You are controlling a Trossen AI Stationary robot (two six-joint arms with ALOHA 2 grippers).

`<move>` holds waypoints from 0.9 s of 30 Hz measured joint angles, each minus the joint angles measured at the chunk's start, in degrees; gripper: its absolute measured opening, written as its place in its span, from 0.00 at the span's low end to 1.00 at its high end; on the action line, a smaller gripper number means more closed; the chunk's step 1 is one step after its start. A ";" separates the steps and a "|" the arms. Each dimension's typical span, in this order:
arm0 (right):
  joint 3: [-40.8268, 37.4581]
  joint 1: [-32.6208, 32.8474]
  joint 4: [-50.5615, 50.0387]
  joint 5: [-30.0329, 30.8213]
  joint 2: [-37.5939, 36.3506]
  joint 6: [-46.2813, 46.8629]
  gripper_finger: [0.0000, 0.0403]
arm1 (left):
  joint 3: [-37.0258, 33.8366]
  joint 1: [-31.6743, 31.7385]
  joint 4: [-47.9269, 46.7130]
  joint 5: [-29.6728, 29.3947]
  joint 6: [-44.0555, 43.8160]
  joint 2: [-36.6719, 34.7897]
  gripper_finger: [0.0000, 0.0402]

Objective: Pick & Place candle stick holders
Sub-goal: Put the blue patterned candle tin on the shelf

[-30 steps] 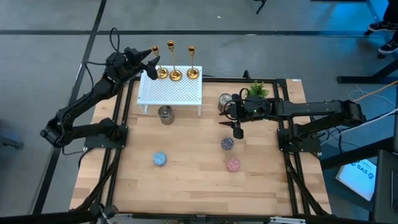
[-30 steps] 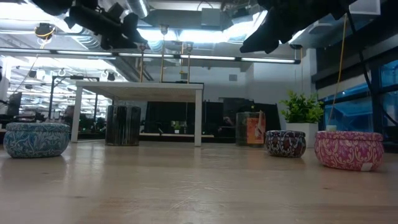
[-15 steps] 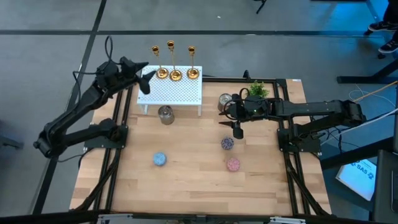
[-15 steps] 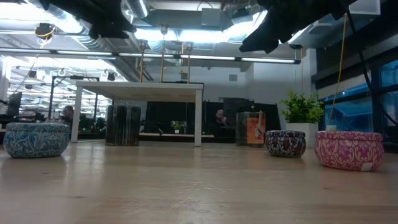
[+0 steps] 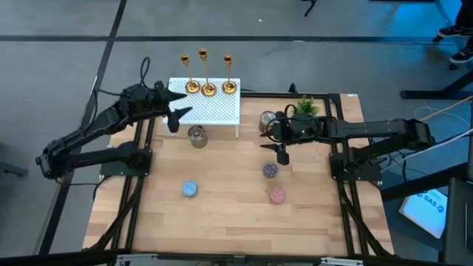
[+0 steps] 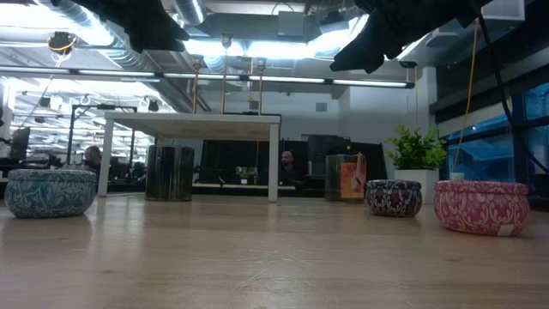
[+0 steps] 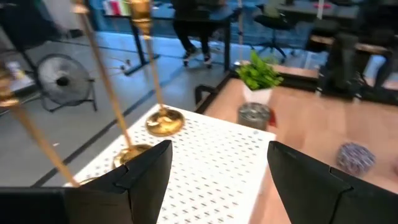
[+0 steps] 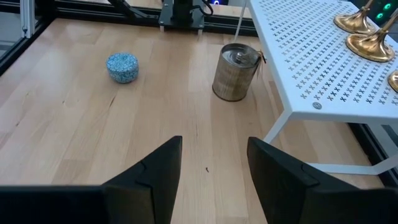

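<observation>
Beyond the table's far edge lies grey floor [image 5: 244, 18] crossed by dark lines, and the low view looks into a wide room with ceiling lights [image 6: 257, 43], desks and a seated person [image 6: 288, 163] far back. The table [image 5: 222, 222] itself is a pale wooden top inside a black frame.

On its far side stands a white perforated shelf [image 5: 203, 111] on thin legs. The three candle stick holders [image 5: 209, 87] stand in a row along the shelf's far edge, upright, bases close together, nothing holding them.

The left arm reaches in from the left, and the left gripper [image 5: 174, 114] hangs over the shelf's near left corner, its fingers [image 7: 140, 171] parted and empty, with the candle stick holders ahead of it. The right arm stretches in from the right, and the right gripper [image 5: 281, 153] hovers above bare wood right of centre, its fingers [image 8: 280, 168] partly spread with nothing between them.

A potted plant [image 5: 307, 106] sits at the far right. A silver tin [image 5: 196, 135] stands just in front of the shelf, and another tin [image 5: 267, 119] stands near the right gripper. Three small round tins lie nearer: a blue one [image 5: 190, 189], a dark speckled one [image 5: 270, 171] and a pink one [image 5: 277, 195].
</observation>
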 joint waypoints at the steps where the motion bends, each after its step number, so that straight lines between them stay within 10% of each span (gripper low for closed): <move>1: 0.00 0.00 -0.01 0.01 0.00 0.00 0.46 | 0.00 -0.77 -0.34 0.00 0.04 0.13 0.65; 27: 0.00 0.00 -7.18 -8.30 0.02 0.24 0.46 | -0.04 -10.57 -4.46 -0.46 -0.20 0.58 0.65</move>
